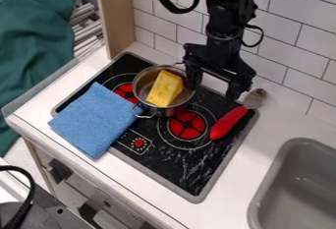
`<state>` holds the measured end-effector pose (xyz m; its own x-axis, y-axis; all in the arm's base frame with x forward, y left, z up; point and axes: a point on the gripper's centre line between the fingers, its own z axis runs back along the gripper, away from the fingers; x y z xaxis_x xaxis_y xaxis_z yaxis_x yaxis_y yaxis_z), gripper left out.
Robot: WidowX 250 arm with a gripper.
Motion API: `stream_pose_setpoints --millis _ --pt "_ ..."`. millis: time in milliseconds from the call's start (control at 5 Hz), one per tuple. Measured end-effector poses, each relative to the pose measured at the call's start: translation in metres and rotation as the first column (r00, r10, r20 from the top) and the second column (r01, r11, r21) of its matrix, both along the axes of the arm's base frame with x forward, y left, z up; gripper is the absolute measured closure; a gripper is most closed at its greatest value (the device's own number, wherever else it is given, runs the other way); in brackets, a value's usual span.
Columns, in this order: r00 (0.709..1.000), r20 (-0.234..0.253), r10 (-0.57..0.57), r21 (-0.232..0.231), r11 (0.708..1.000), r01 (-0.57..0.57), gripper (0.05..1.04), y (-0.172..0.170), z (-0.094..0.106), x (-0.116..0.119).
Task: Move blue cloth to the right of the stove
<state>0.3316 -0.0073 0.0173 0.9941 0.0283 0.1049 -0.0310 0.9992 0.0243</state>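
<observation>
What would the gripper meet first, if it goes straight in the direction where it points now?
Pointing down, the open gripper would probably meet the black stove top first. One finger looks close to the metal pot and might touch it sooner; depth is unclear.

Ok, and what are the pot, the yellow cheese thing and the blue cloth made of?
The pot looks like shiny metal, probably steel, because its side gleams. The yellow cheese could be matte plastic or foam; its smooth, flat faces leave that open. The blue cloth seems to be soft, fuzzy fabric, maybe towel stuff, since its surface looks nubbly and dull.
</observation>
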Motion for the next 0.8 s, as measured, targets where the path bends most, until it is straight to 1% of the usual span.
stream_pose_setpoints --millis 200,400,600,800 --pt "0.999 -0.038 -0.002 0.001 1.0 0.002 0.073 0.0 -0.011 -0.006" --pt "0.998 -0.056 0.011 -0.002 1.0 -0.012 0.072 0.013 -0.013 -0.011" --pt "0.996 -0.008 0.094 0.0 0.996 -0.094 0.072 0.047 0.004 -0.019" --pt "0.989 -0.016 0.144 0.033 0.989 -0.143 0.073 0.072 0.015 -0.036"
